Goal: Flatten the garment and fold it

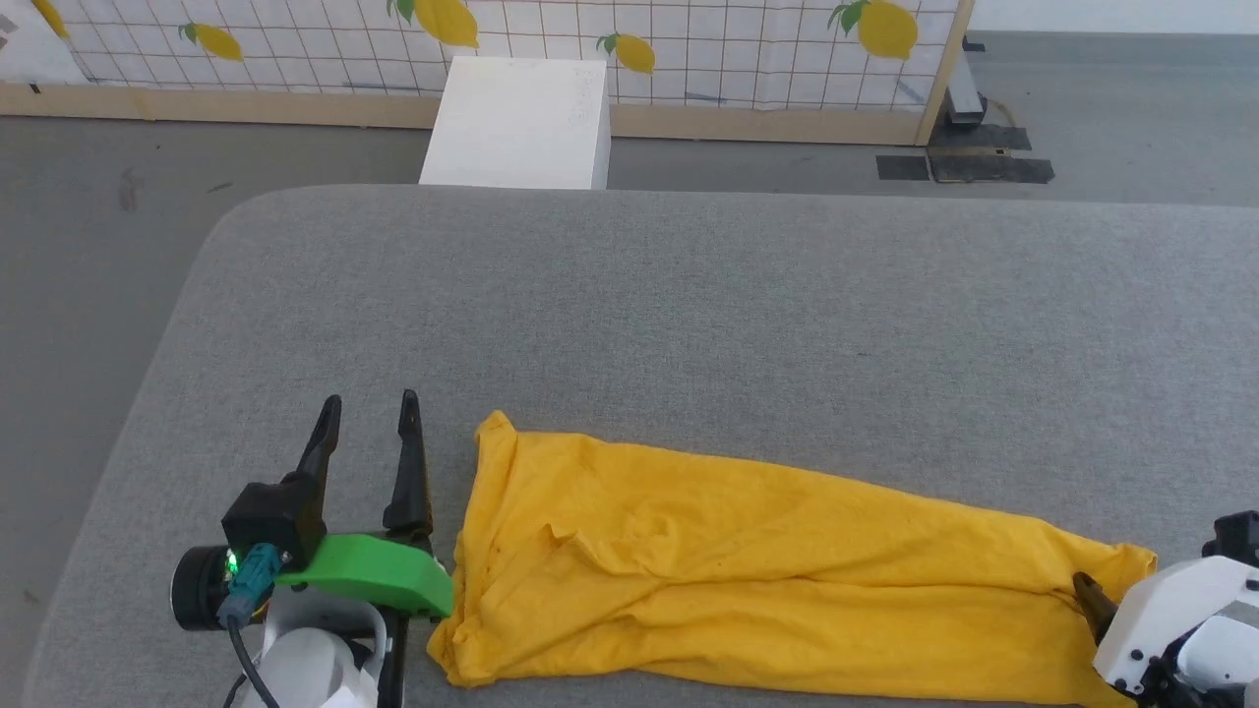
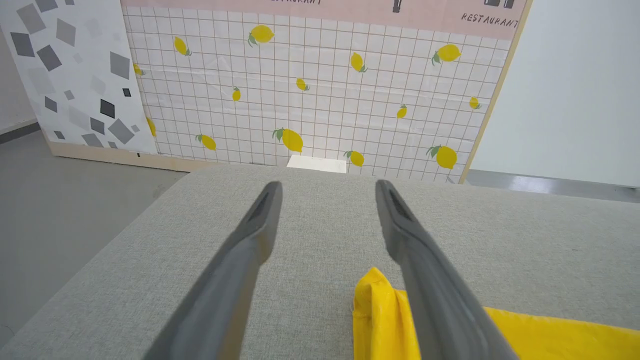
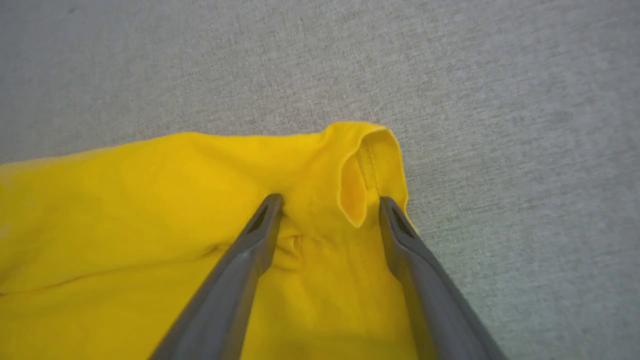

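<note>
One grey padded surface (image 1: 689, 295) carries the work, with a white box (image 1: 516, 123) and a lemon-print panel (image 1: 738, 49) beyond its far edge. Along its near edge lies the garment (image 1: 748, 551), yellow and wrinkled, bunched into a long band that is wide at the left end and narrows toward the near-right corner. The left gripper (image 1: 369, 403) sits just beside the wide end, fingers spread with only bare surface between them. The right gripper (image 3: 330, 200) is at the narrow end, fingers spread over the cloth with a curled hem (image 3: 367, 167) between their tips; nothing is pinched.
</note>
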### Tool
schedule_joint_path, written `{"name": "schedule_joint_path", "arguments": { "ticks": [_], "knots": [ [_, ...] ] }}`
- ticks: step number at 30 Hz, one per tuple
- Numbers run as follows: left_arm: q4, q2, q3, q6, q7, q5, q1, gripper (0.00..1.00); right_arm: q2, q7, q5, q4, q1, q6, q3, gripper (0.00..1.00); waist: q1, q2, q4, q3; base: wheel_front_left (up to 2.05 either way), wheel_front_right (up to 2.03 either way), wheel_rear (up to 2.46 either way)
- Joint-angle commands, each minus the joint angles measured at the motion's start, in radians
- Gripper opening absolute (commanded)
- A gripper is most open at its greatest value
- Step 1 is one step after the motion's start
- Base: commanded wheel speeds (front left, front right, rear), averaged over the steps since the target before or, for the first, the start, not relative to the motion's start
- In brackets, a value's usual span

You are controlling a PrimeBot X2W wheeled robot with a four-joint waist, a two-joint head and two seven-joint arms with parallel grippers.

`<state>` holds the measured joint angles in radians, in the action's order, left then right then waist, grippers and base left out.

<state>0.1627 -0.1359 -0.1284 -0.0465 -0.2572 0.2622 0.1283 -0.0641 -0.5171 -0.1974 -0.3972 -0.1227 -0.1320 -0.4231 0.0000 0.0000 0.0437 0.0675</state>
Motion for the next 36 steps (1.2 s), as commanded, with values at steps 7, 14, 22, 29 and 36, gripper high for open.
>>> {"name": "schedule_joint_path", "arguments": {
  "ticks": [7, 14, 22, 29, 36],
  "knots": [
    [0.020, 0.032, 0.041, 0.044, -0.004, -0.036, -0.004, 1.00, 0.006, -0.101, 0.019, -0.040, -0.007, 0.001, 0.029, 0.00, 0.0000, 0.0000, -0.001, 0.008, 0.00, 0.00, 0.00],
    [0.034, 0.051, 0.074, 0.071, -0.004, -0.059, 0.002, 1.00, -0.004, -0.067, -0.039, 0.031, 0.004, 0.001, 0.058, 0.00, 0.0000, 0.0000, -0.005, 0.016, 0.00, 0.00, 0.00],
    [0.039, 0.063, 0.096, 0.088, -0.005, -0.075, 0.009, 1.00, -0.073, -0.008, 0.026, 0.087, 0.024, 0.001, -0.059, 0.00, 0.0000, 0.0000, -0.007, 0.022, 0.00, 0.00, 0.00],
    [0.047, 0.071, 0.105, 0.101, -0.005, -0.085, 0.014, 1.00, -0.107, 0.051, 0.170, 0.080, 0.009, 0.001, -0.209, 0.00, 0.0000, 0.0000, -0.004, 0.029, 0.00, 0.00, 0.00],
    [0.050, 0.076, 0.113, 0.108, -0.005, -0.094, 0.010, 1.00, -0.054, -0.026, 0.132, 0.181, 0.039, 0.001, -0.163, 0.00, 0.0000, 0.0000, 0.000, 0.024, 0.00, 0.00, 0.00]
  ]
}}
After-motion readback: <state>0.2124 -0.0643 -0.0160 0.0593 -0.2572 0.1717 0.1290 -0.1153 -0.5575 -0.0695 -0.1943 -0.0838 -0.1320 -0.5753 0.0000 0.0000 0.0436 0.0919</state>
